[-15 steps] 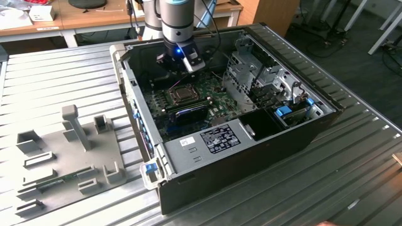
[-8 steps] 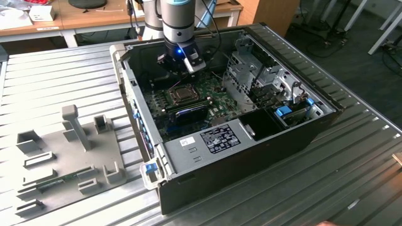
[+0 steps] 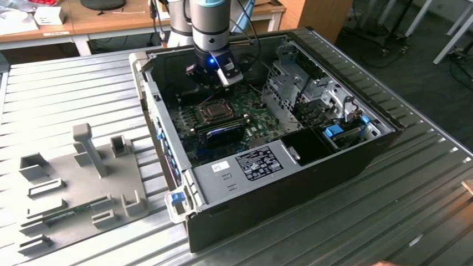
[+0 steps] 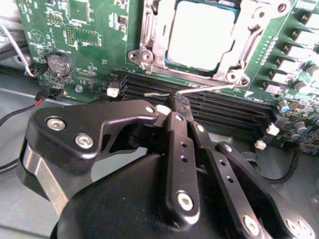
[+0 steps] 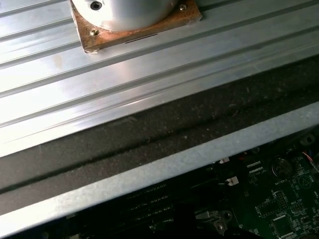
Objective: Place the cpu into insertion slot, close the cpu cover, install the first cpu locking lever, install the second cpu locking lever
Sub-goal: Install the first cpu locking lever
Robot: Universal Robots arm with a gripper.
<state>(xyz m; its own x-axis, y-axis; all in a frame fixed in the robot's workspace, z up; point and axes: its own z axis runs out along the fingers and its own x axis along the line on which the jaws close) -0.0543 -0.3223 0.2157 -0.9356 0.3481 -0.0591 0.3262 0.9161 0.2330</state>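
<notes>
Gripper (image 4: 179, 105) over the green board (image 4: 89, 30): fingers pressed together, tips touching the end of a thin locking lever (image 4: 209, 88) (whether it is pinched cannot be told). The cpu (image 4: 199, 35) sits in the insertion slot (image 3: 216, 111), with the cpu cover (image 4: 155, 30) lowered around it. Black label (image 3: 258, 162) and white sticker (image 3: 220, 166) on the case (image 3: 296, 188): print illegible.
</notes>
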